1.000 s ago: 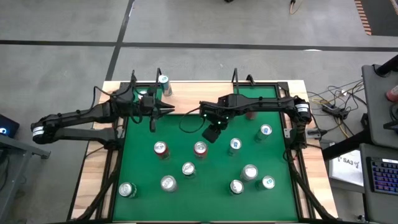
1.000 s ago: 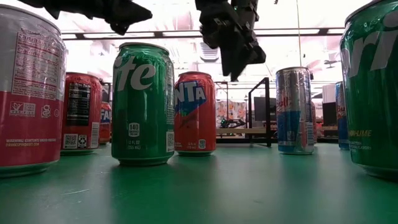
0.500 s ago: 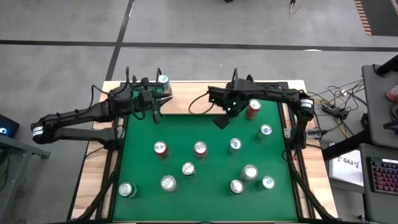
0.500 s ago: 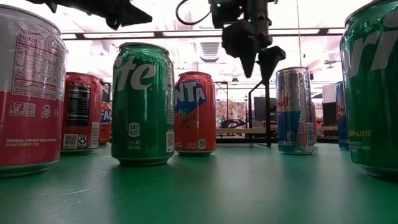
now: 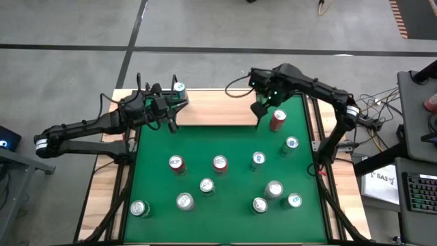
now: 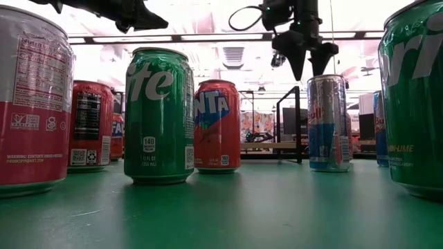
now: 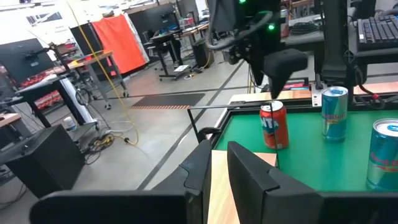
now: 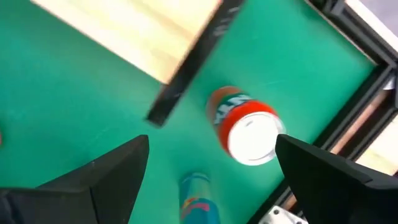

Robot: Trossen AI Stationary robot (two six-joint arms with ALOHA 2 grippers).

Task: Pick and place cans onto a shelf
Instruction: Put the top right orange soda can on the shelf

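Several cans stand upright on the green table point(image 5: 157, 205), among them a red one point(image 5: 219, 162) and a green one point(image 6: 158, 114). One can point(image 5: 179, 89) stands on the left end of the light-wood shelf point(image 5: 218, 109). A red can point(image 5: 277, 119) stands on the green just off the shelf's right end. My right gripper point(image 5: 260, 111) hangs open, pointing down, high above that end; in its wrist view the red can point(image 8: 245, 127) shows below between the spread fingers, untouched. My left gripper point(image 5: 176, 104) is shut and level, beside the can on the shelf, holding nothing.
A black wire upright point(image 8: 193, 68) rises at the shelf's right end, next to the red can. A blue-and-silver can point(image 5: 291, 144) stands near it toward the table's right edge. The table's black frame point(image 5: 315, 137) runs along that side.
My right gripper has travelled from above the table's middle toward the far right corner, rising as it went. It has opened wide and tipped to point straight down. My left gripper has swung a little toward the far edge, staying shut. No can has moved.
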